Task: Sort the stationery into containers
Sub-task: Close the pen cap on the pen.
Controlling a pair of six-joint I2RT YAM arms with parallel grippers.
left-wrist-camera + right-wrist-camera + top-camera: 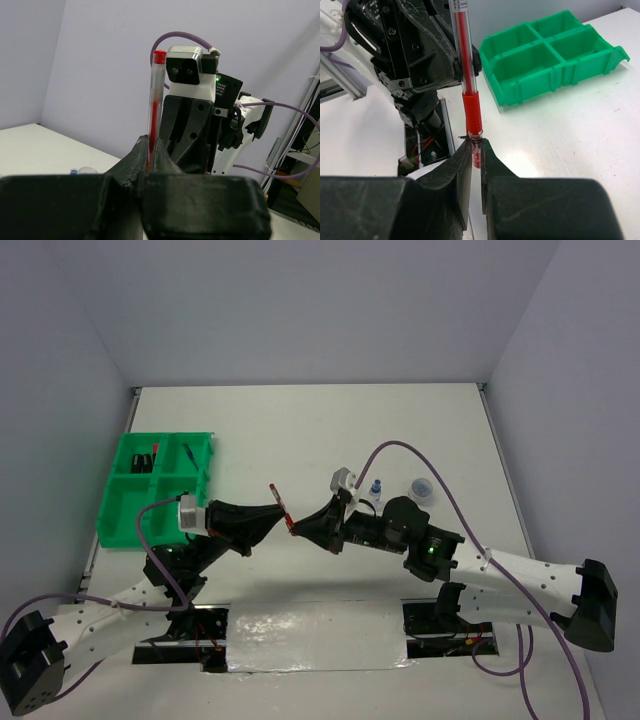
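A thin red pen (281, 506) hangs in the air over the table's middle, held near its middle and at one end. My left gripper (284, 514) is shut on it; in the left wrist view the pen (156, 100) stands up from between the closed fingertips (149, 150). My right gripper (296, 529) faces the left one and pinches the pen's tip end, with the red grip (471, 112) just above its jaws (476, 150). The green four-compartment tray (150, 474) sits at the far left (535, 85). Its back compartments hold a black highlighter (147, 459) and a blue pen (189, 453).
A tiny blue-capped bottle (376, 489) and a translucent round roll (422, 490) stand on the table just behind my right arm. Purple cables loop above both arms. Two base cut-outs with wiring lie at the near edge.
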